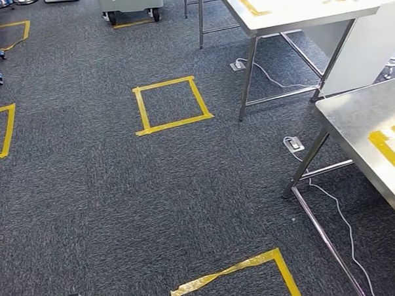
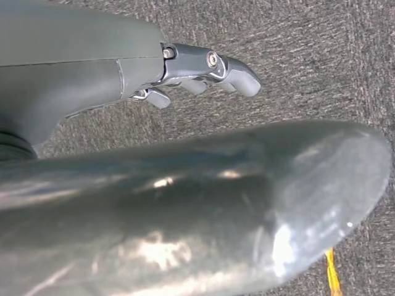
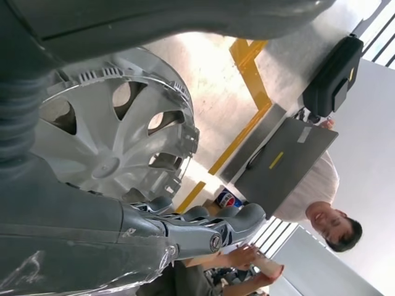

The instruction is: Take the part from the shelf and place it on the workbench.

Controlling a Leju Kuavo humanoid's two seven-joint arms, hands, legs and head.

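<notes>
The part is a silver wheel cover (image 3: 107,142) with curved spokes and clips round its rim. My right hand (image 3: 186,231) holds it, dark fingers along one side and the thick thumb across the other. Behind it lies a steel bench top (image 3: 210,80) marked with yellow tape. In the head view the steel workbench (image 1: 362,124) with a yellow tape mark (image 1: 388,149) stands at the right edge. My left hand (image 2: 195,71) hangs over grey carpet with its fingers stretched out and nothing in them.
A person (image 3: 326,216) stands beyond the bench, beside a grey laptop (image 3: 284,160), a black device (image 3: 333,74) and a cola can (image 3: 226,198). A second steel table (image 1: 288,9) stands further back. Yellow tape squares (image 1: 171,104) mark the carpet; cables (image 1: 337,214) run under the workbench.
</notes>
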